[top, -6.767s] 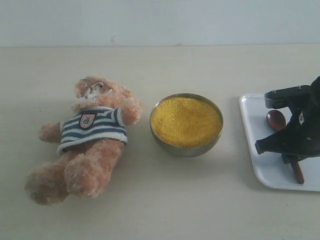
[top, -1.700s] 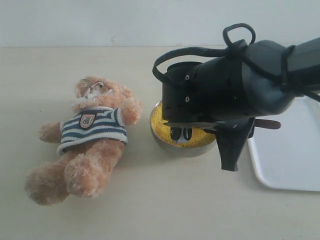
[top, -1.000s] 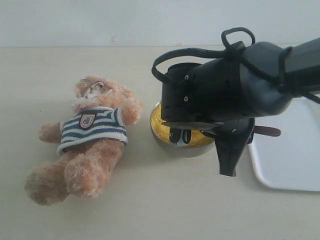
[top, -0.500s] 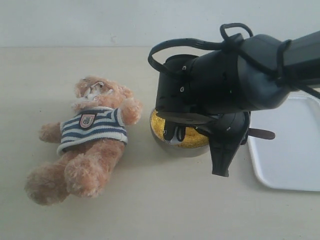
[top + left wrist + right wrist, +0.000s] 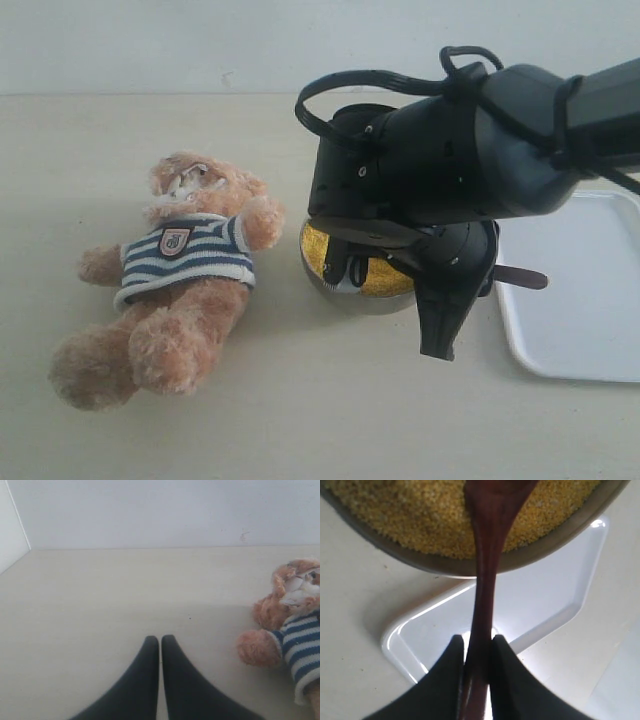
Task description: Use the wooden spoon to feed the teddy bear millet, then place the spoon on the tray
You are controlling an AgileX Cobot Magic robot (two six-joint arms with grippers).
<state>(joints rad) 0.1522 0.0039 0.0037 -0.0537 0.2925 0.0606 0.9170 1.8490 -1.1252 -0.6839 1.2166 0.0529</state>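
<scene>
Left hand [image 5: 160, 639]: dark tapered fingers pressed together, above the bare pale bench [image 5: 75, 605]. Teddy bear [image 5: 185, 270]: fluffy light-brown plush in a navy-and-white striped shirt, lying on its back at left. Millet [image 5: 420, 510]: fine yellow grain filling a round metal bowl [image 5: 410, 560], centre. Wooden spoon [image 5: 487, 555]: smooth, dark reddish-brown, slim handle clamped in the right hand [image 5: 478, 640], broad end over the grain. Tray [image 5: 580, 320]: flat, white, rounded corners, far right.

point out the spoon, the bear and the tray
spoon [image 5: 485, 600]: right wrist view, middle of the handle
bear [image 5: 187, 252]: exterior view, on the striped shirt
tray [image 5: 585, 330]: exterior view, bare floor of the tray
</scene>
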